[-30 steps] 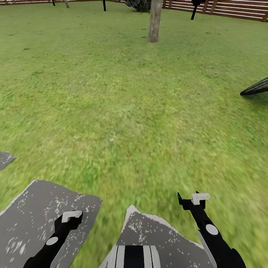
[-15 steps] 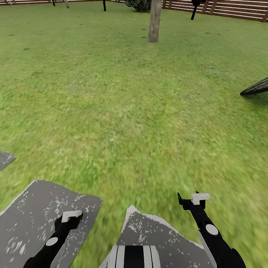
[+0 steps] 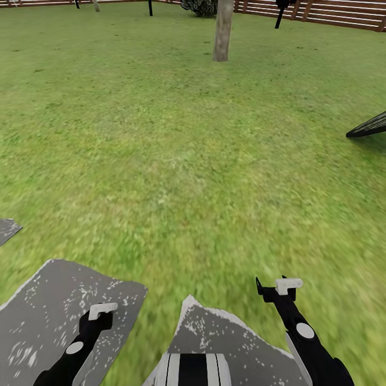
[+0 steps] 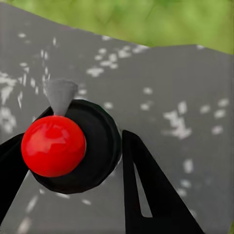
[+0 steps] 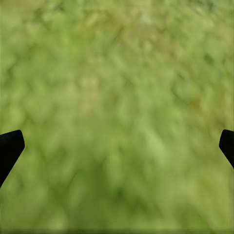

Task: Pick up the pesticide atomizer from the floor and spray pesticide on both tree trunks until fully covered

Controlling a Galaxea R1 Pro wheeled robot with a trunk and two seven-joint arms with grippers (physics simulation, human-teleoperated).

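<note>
Left gripper [image 4: 73,165]: fingers set around the pesticide atomizer [image 4: 73,146] (black round body, red ball top, grey nozzle); contact cannot be confirmed. In the head view it sits lower left [image 3: 99,316], over a grey stepping stone [image 3: 43,300].
Right gripper [image 3: 279,287]: lower right of the head view, fingers spread wide over the lawn [image 3: 177,161], nothing between them.
Tree trunk [image 3: 223,29]: upper centre, well away from both arms.
Fence [image 3: 332,12]: top right edge.

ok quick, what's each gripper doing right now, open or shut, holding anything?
Left gripper: fingers on either side of a red-topped black object, grip uncertain.
Right gripper: open, empty.
</note>
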